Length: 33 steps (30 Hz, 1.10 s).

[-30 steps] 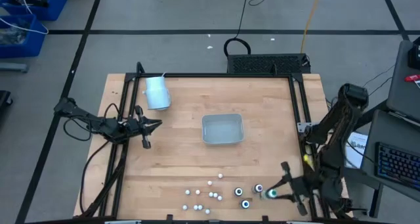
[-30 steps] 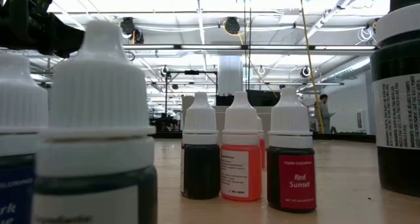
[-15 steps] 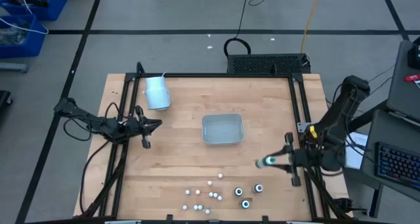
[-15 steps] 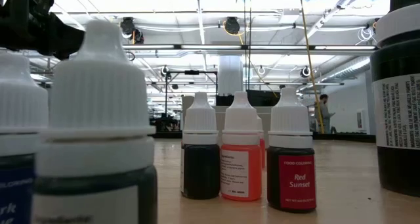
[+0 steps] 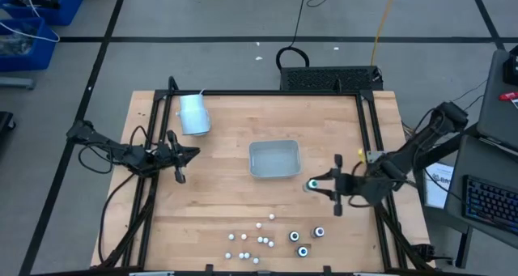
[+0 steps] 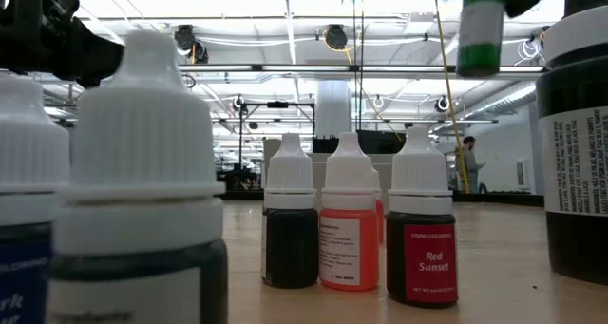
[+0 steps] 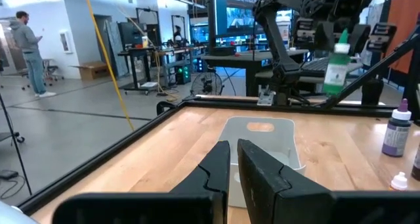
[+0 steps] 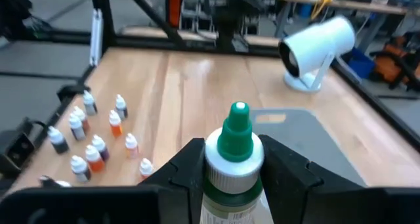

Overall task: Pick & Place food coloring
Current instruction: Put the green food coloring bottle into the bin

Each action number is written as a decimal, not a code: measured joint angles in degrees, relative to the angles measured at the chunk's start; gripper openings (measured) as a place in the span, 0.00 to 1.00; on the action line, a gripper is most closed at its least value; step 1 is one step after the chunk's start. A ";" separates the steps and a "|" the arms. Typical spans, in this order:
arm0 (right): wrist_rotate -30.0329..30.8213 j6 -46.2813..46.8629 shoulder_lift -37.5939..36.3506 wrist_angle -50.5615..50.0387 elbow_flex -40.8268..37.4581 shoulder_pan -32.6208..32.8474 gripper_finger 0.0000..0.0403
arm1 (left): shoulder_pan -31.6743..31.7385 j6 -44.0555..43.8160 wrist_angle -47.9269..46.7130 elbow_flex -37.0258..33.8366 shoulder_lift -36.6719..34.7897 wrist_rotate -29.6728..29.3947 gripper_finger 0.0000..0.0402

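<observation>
The right gripper [image 5: 317, 184], clamped on a small green-capped food coloring bottle [image 8: 236, 159], has lifted it from the table's [image 5: 218, 203] near edge to beside the grey rectangular tray [image 5: 274, 159]; placement looks imminent. The left gripper [image 5: 193, 153] waits, closed and empty.

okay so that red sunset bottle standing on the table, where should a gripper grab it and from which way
Grip the Red Sunset bottle by its white ribbed cap, coming straight down from above. It stands upright with the narrow cap on top, and an orange bottle stands close beside it in the low view, so a side approach to the body would likely knock that neighbour.
</observation>
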 joint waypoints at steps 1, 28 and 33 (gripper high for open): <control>-1.18 -0.06 0.71 0.00 0.00 -1.02 0.27 | 0.00 -0.02 -0.10 0.00 0.01 0.00 0.10; -31.31 -17.90 20.82 24.94 7.98 -31.29 0.27 | 0.01 -1.55 -1.61 0.00 0.00 -0.02 0.10; -31.59 -19.79 27.09 27.50 13.35 -33.08 0.28 | 0.01 -1.70 -1.65 0.00 0.02 -0.02 0.10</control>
